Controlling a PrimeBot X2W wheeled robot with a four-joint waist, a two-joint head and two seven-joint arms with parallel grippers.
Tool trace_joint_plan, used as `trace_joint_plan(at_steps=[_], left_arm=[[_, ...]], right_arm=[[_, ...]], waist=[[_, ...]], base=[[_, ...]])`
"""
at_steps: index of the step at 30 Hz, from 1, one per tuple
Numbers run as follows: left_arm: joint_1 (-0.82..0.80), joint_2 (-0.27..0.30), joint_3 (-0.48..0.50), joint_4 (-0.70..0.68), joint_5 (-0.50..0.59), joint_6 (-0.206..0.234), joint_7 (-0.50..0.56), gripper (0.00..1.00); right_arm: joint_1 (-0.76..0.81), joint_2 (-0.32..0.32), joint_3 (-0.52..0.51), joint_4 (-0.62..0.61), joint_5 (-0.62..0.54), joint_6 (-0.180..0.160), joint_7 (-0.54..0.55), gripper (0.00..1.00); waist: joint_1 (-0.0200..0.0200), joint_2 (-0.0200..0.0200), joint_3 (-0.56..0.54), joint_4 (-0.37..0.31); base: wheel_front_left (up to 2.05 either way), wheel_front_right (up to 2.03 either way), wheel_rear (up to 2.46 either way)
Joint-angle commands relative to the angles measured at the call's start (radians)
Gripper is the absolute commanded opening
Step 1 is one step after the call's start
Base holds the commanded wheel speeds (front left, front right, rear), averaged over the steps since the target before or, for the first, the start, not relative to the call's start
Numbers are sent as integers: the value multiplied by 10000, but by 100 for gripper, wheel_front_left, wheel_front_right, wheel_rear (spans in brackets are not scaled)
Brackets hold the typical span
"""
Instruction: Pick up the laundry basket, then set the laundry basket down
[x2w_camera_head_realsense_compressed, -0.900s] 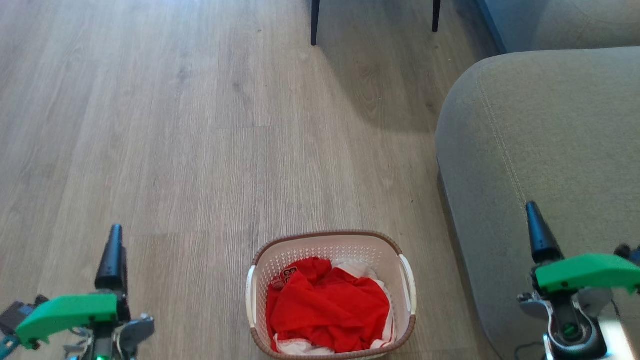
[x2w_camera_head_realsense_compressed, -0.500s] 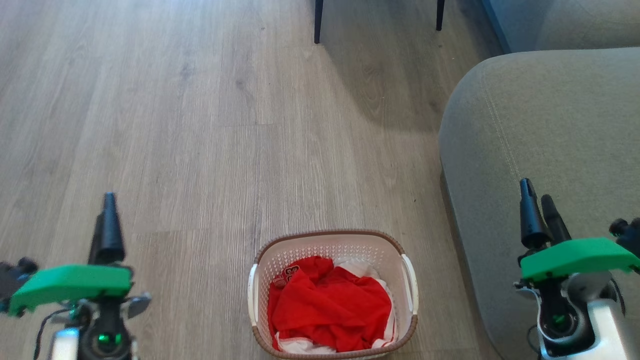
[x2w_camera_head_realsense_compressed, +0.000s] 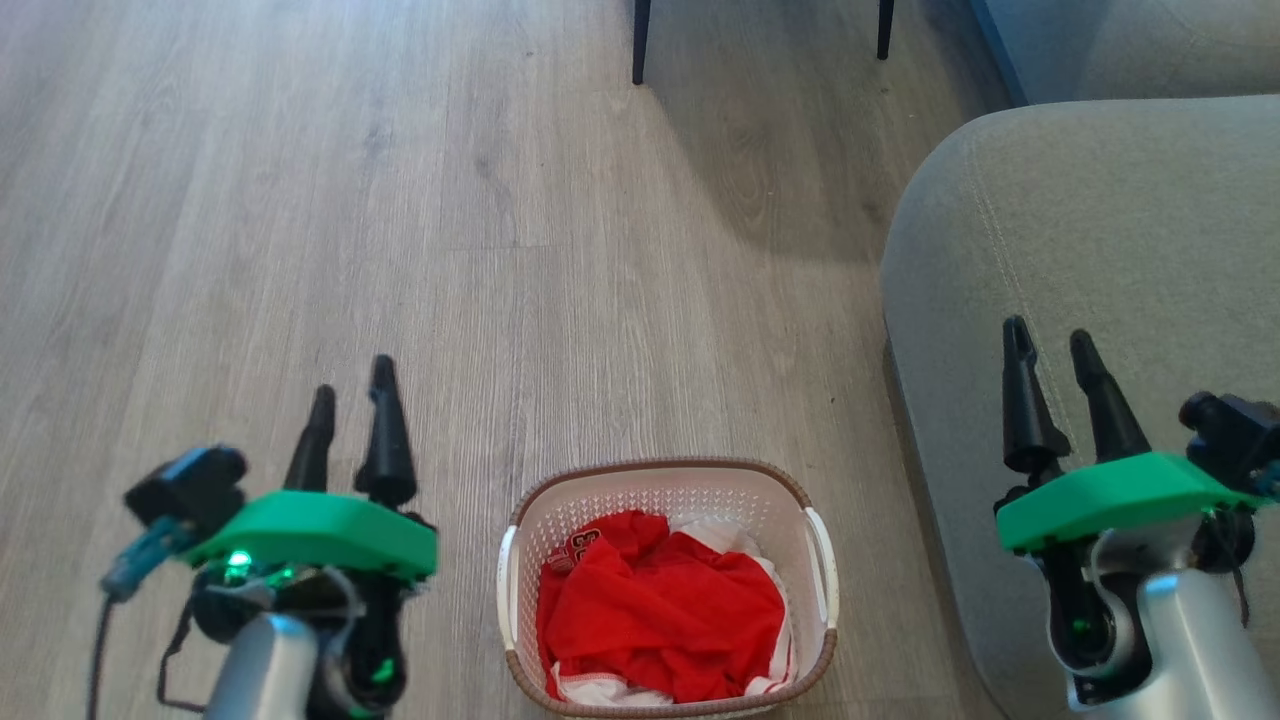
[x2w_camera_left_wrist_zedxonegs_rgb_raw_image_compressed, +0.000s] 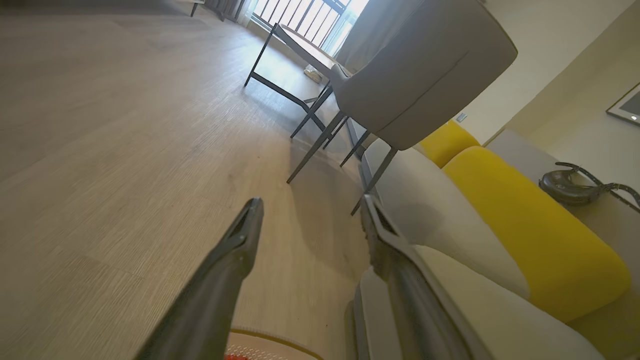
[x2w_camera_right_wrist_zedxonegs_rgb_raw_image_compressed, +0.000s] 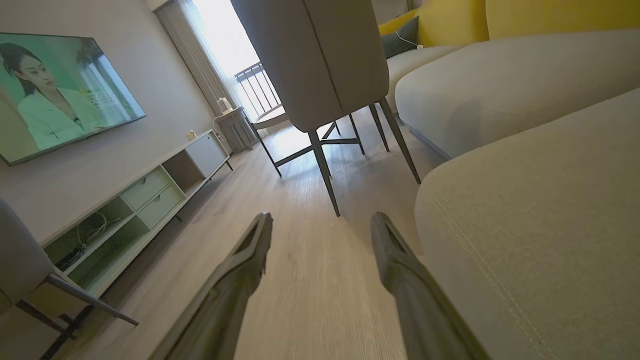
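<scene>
Right gripper (x2w_camera_right_wrist_zedxonegs_rgb_raw_image_compressed: 321, 220) was held high and level, its two dark fingers spread apart, grey sofa (x2w_camera_right_wrist_zedxonegs_rgb_raw_image_compressed: 540, 225) close along the floor's right edge, grey chair (x2w_camera_right_wrist_zedxonegs_rgb_raw_image_compressed: 325, 60) on dark legs ahead, television (x2w_camera_right_wrist_zedxonegs_rgb_raw_image_compressed: 60, 95) glowed above a low cabinet (x2w_camera_right_wrist_zedxonegs_rgb_raw_image_compressed: 150, 195) by the left edge.

Bare floor (x2w_camera_head_realsense_compressed: 300, 250) left of the laundry basket (x2w_camera_head_realsense_compressed: 660, 492); sofa (x2w_camera_head_realsense_compressed: 1100, 220) crowds its right.

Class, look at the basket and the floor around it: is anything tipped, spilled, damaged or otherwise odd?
Nothing stands out. The laundry basket sits upright on the floor, the red clothing inside it, nothing spilled.
</scene>
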Motion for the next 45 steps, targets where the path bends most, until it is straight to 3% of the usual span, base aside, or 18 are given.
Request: trace_joint_plan(at_steps=[1,12,16,20,23,32,35,38,40,43,45], left_arm=[[-612,235,-139,-414,481,261,-153,100],[-1171,1335,-2735,421,2127,2177,-480,100],[-1448,1562,-3545,663,2436,2633,-629,100],[-1567,1541,-3840,673,2431,2618,-748,100],[-1415,1311,-3312,372,2331,2671,-837,100],[-1221,976,-2627,-311,3747,2513,-1074,100],[-1273,1038,-2774,-609,4578,2830,-1163,100],[-1280,1085,-2932,-826,5213,3669,-1252,100],[-1286,1141,-3129,-878,5385,3959,-1312,100],[-1235,1083,-3329,-880,5287,3961,-1401,100],[-1099,875,-3185,-851,4989,3693,-1460,100]], right_arm=[[-581,-142,206,-551,-456,42,-159,100],[-391,-230,613,-206,-2147,48,-482,100],[-368,-193,757,167,-2770,51,-629,100],[-382,-164,761,628,-3158,53,-746,100],[-415,23,418,929,-3130,55,-834,100],[-580,74,894,566,-4458,59,-1068,100],[-651,18,1169,97,-4951,61,-1156,100],[-632,-4,1241,-239,-5388,63,-1244,100],[-573,17,1193,-242,-5584,64,-1303,100],[-504,62,1057,-114,-5776,66,-1391,100],[-452,96,930,15,-5815,67,-1449,100]], waist=[[0,0,-3,-4],[0,0,-130,-31],[0,0,-203,-19],[0,0,-251,-17],[0,0,-270,-4],[0,0,-287,67],[0,0,-269,84],[0,0,-256,90],[0,0,-257,92],[0,0,-258,97],[0,0,-259,99]], base=[[0,0,0],[0,0,0],[0,0,0],[0,0,0],[0,0,0],[0,0,0],[0,0,0],[0,0,0],[0,0,0],[0,0,0],[0,0,0]])
